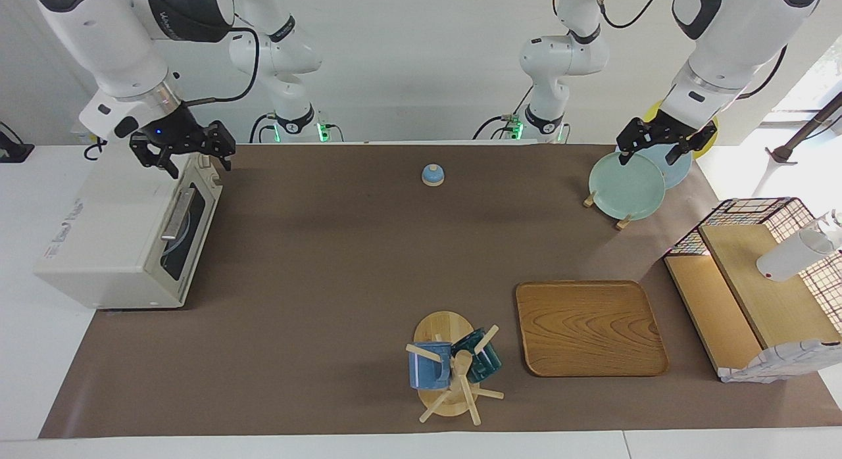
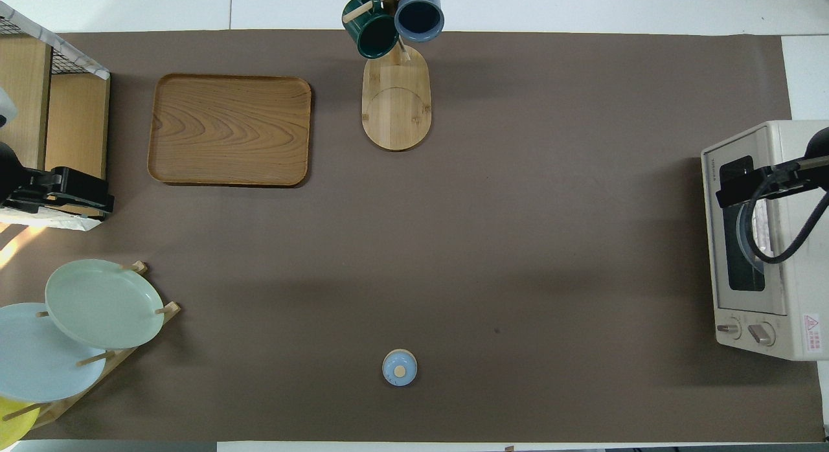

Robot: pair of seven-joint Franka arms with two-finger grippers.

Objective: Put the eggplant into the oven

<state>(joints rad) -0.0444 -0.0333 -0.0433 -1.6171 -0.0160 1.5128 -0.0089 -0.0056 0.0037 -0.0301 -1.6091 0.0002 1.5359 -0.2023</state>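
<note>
While the oven (image 1: pixel 112 229) stood with its door shut at the right arm's end of the tabletop (image 1: pixel 316 262), the right end effector (image 1: pixel 191 158) hung over its top edge, fingers spread and holding nothing. A small blue bell (image 1: pixel 433 175) sat mid-table, with a mug rack (image 1: pixel 450 363) and a wooden tray (image 1: pixel 589 327) farther from the robots. The left end effector (image 1: pixel 651 150) waited between the tray and the plates (image 1: pixel 625 185), also open and empty.

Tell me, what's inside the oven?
The oven door is shut. Through its glass only a pale rounded shape shows; what it is I cannot tell. No eggplant shows. The right gripper, over the oven, hides part of the window from above.
</note>
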